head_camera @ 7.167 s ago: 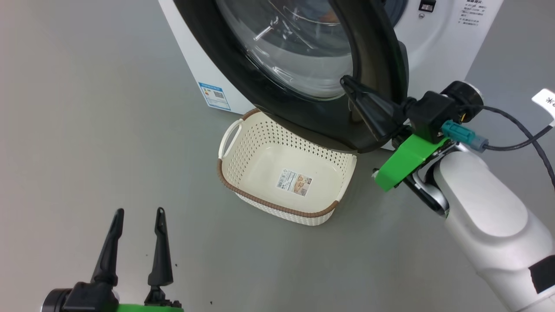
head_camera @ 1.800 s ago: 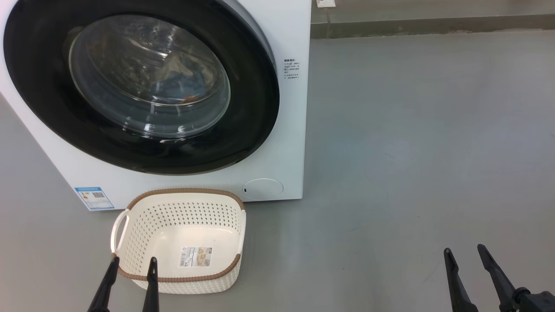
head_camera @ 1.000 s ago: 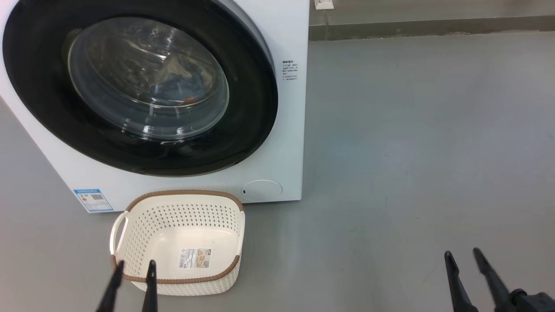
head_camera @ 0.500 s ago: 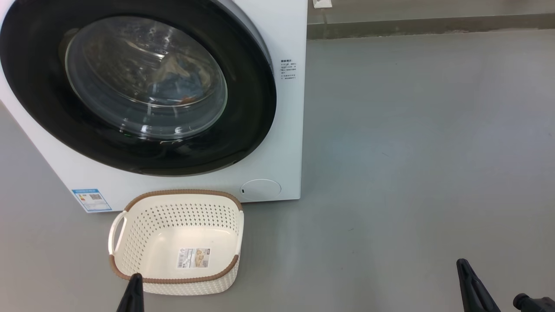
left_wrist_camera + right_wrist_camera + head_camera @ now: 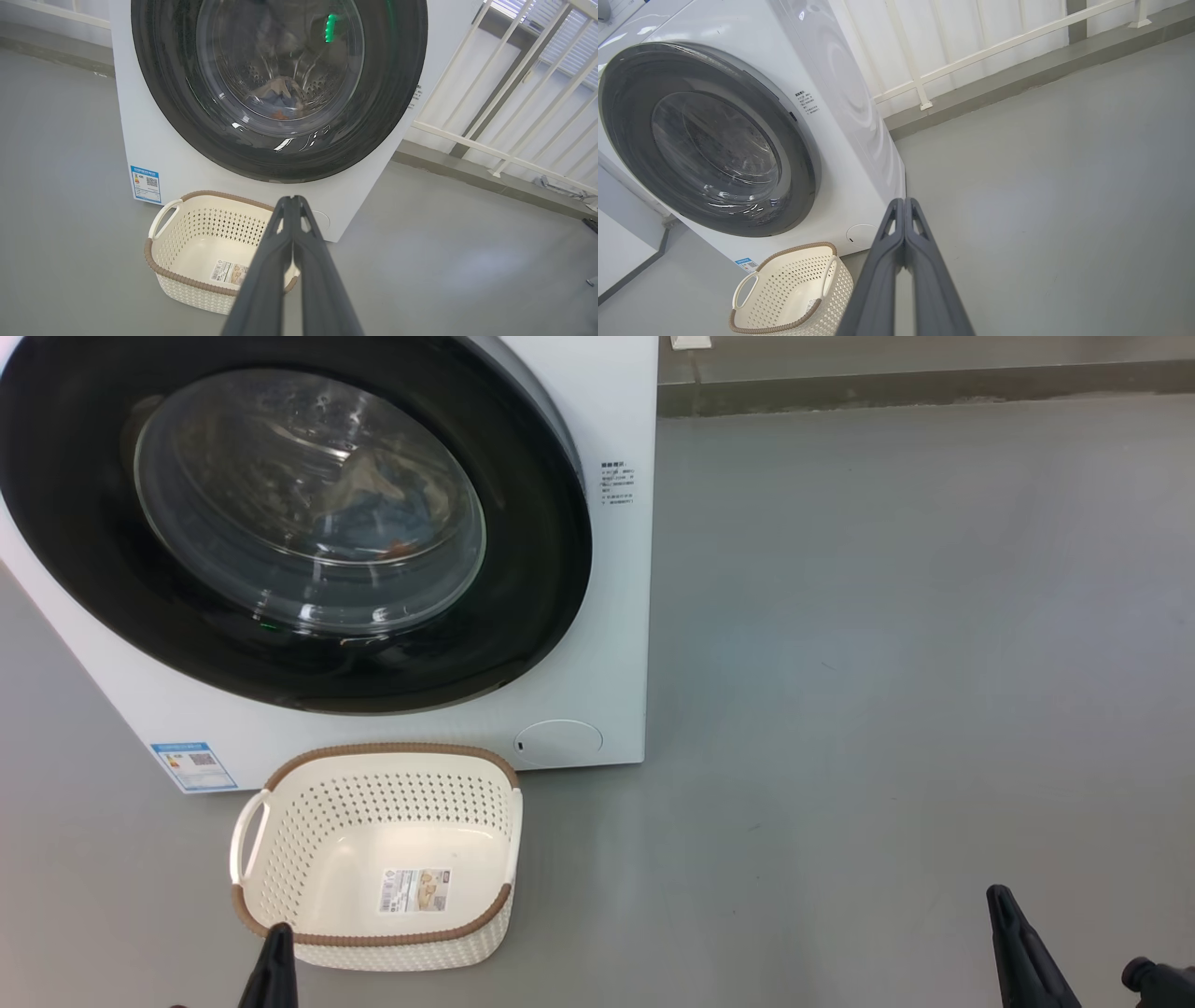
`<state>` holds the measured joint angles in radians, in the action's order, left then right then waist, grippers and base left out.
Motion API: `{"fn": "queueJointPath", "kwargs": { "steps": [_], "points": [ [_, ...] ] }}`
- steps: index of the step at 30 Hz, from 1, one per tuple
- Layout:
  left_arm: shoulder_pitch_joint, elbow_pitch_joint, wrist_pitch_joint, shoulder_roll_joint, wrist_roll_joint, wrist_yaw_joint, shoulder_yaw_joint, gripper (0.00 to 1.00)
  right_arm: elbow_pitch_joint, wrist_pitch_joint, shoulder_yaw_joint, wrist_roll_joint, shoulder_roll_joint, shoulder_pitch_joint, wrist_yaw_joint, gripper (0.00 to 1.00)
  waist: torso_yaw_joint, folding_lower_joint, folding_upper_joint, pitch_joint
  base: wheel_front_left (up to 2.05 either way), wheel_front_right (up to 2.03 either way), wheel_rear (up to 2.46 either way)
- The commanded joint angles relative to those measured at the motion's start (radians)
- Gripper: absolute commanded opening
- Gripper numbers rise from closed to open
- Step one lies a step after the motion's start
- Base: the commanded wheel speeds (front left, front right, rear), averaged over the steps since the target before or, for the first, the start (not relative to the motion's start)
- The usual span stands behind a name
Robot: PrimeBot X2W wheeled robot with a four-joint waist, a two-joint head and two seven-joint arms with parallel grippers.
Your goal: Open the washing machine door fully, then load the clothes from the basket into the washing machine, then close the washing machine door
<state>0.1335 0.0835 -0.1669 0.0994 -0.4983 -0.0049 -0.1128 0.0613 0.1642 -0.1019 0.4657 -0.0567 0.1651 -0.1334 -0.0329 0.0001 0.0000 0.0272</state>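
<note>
The washing machine point(image 5: 616, 616) stands with its round black door point(image 5: 523, 569) closed flat against the front. Through the glass porthole, blue clothes point(image 5: 373, 518) with a bit of orange lie in the drum. They also show behind the door point(image 5: 387, 93) as clothes point(image 5: 280, 95). The cream basket point(image 5: 336, 887) sits on the floor before the machine with nothing in it but a label. My left gripper point(image 5: 278, 943) is shut and empty in the air, back from the basket, fingers pressed together point(image 5: 292, 201). My right gripper point(image 5: 1004, 907) is shut and empty over bare floor, well right of the machine point(image 5: 903, 203).
A blue label sticker point(image 5: 193, 765) and a round service flap point(image 5: 558, 742) mark the machine's lower front. A low kerb point(image 5: 887, 387) with a white railing point(image 5: 514, 93) runs behind. Grey floor point(image 5: 887, 663) stretches wide to the machine's right.
Both grippers went from open to shut and dropped lower in the head view. The door, still open seven seconds ago, is now closed; the camera drifted slightly.
</note>
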Motion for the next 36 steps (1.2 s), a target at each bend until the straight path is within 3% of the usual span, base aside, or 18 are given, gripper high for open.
{"fn": "queueJointPath", "kwargs": {
  "steps": [1,36],
  "points": [
    [-0.046,-0.011,0.006,0.01,-0.034,-0.01,0.02,0.0,-0.018,-0.005,0.009,0.04,-0.011,-0.043,0.001,0.0,0.001,0.0,0.0,0.0,0.0,0.0,0.0],
    [-0.115,0.05,0.097,-0.004,-0.431,-0.052,0.085,0.0,0.054,-0.095,0.013,0.448,-0.013,-0.125,0.001,0.0,0.012,0.0,0.0,-0.011,0.0,0.0,0.0]
  ]
}}
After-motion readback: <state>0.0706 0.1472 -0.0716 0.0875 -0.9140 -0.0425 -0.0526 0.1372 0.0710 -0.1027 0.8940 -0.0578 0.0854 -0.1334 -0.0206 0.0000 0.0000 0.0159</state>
